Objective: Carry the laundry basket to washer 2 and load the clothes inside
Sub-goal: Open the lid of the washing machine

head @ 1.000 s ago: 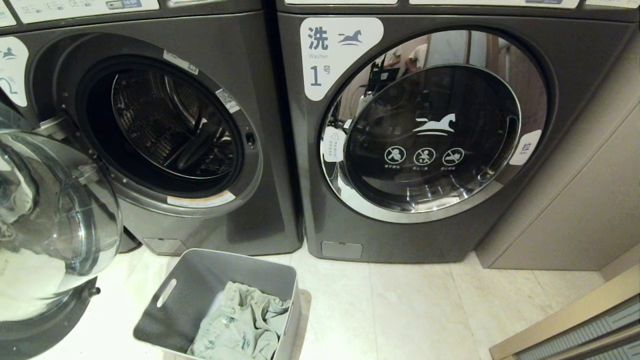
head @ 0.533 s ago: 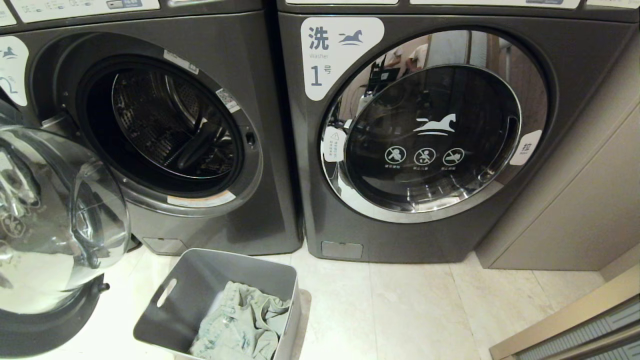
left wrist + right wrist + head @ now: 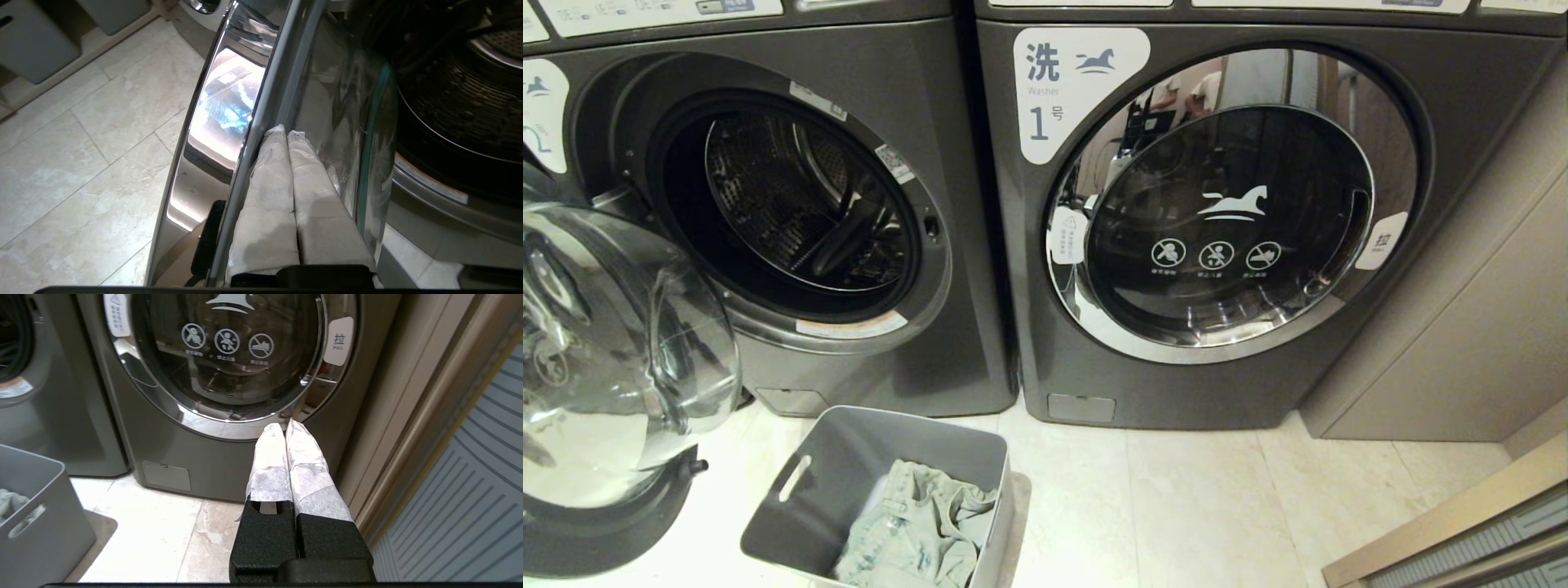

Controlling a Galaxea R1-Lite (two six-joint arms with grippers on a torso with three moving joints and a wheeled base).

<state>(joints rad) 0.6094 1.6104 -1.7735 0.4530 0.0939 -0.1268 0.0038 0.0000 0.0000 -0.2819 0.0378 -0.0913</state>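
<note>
Two washers: washer 2 point(image 3: 792, 204) stands on the left with its door swung wide, and the washer labelled 1 point(image 3: 1217, 212) stands just beside it on the right, shut.
Doors: two round chrome-rimmed glass doors; the open door point(image 3: 613, 367) hangs out over the floor at the far left, the closed door point(image 3: 1229, 224) carries a white horse mark and three round warning signs.
Baskets: one laundry basket point(image 3: 849, 457), grey, on the tiled floor point(image 3: 1176, 506) in front of washer 2, near the seam between the machines; two more grey bins on a low shelf.
Basket contents: one garment, the clothes point(image 3: 915, 523), pale green-grey denim, crumpled against the nearer right side of the tub.
Drum of washer 2: dark perforated metal, with no garment visible in it.
Head view only: both machine labels; neither arm shows there.
Left wrist view only: the left gripper point(image 3: 286, 132), its white-wrapped fingers pressed together with nothing between them, tips lying against the inner edge of the open door, beside the glass bowl.
Right wrist view only: the right gripper point(image 3: 284, 426), fingers together and holding nothing, hanging above the floor in front of the washer labelled 1, near the beige cabinet panel point(image 3: 392, 400); one corner of the basket shows at the side.
</note>
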